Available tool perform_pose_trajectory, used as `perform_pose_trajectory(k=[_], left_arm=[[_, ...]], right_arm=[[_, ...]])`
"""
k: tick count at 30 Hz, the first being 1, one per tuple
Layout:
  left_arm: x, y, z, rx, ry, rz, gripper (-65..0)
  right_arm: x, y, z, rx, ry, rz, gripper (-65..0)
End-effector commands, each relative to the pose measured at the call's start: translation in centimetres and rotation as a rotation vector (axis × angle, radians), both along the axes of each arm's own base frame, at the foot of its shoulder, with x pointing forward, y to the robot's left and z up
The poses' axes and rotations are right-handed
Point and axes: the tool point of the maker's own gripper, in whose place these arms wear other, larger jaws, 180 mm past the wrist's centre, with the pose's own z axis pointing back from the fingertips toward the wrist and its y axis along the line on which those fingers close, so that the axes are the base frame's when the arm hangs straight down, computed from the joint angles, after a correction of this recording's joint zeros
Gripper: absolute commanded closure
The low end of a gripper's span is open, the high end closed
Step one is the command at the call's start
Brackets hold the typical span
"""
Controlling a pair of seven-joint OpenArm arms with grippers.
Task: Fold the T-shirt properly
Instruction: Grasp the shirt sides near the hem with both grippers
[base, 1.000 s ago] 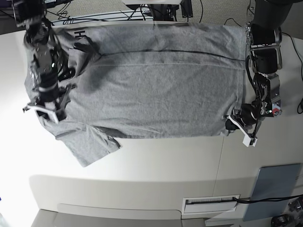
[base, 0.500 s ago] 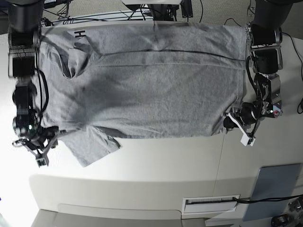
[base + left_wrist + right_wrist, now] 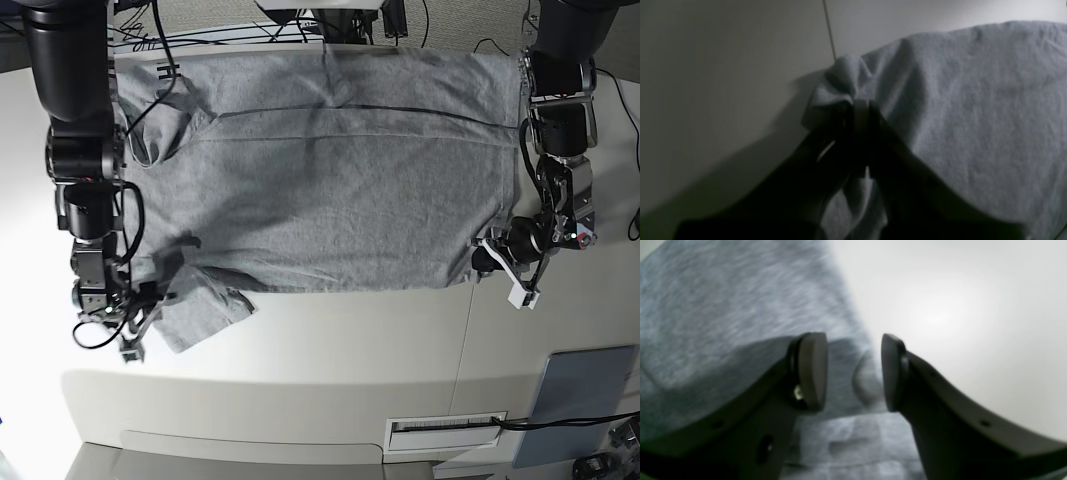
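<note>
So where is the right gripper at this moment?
In the base view the right gripper is low on the left side, at the sleeve edge of the T-shirt; its jaws stand open over the cloth.

A white counter (image 3: 330,330) is filling most of the base view, with a thin seam (image 3: 466,340) running down its near right part. A grey-blue flat panel (image 3: 585,390) is lying at the counter's lower right corner. Just left of it, a white slotted vent-like strip (image 3: 445,430) is sitting along the near edge. Black cables (image 3: 250,35) are trailing behind the counter's far edge.
</note>
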Motion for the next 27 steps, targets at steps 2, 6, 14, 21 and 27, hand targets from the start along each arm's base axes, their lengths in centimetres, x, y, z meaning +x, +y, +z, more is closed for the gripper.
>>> perform_pose_trajectory(k=[2, 6, 14, 21, 27], left_arm=[[0.7, 0.6, 1.0, 0.022, -0.018, -0.005, 0.0], [0.7, 0.6, 1.0, 0.022, -0.018, -0.005, 0.0], [0.7, 0.6, 1.0, 0.022, -0.019, -0.006, 0.0], [0.7, 0.6, 1.0, 0.022, -0.019, -0.005, 0.0], [0.7, 0.6, 1.0, 0.022, -0.019, -0.005, 0.0]], right_arm=[[2.0, -0.7, 2.4, -0.019, -0.079, -0.015, -26.2], [1.3, -1.6, 1.5, -0.077, -0.046, -0.026, -26.2], [-0.8, -1.4, -0.7, -0.079, 0.048, -0.031, -12.1], [-1.4, -1.2, -1.8, -0.071, 0.029, -0.014, 0.0], [0.2, -1.1, 0.2, -0.081, -0.036, -0.001, 0.0]])
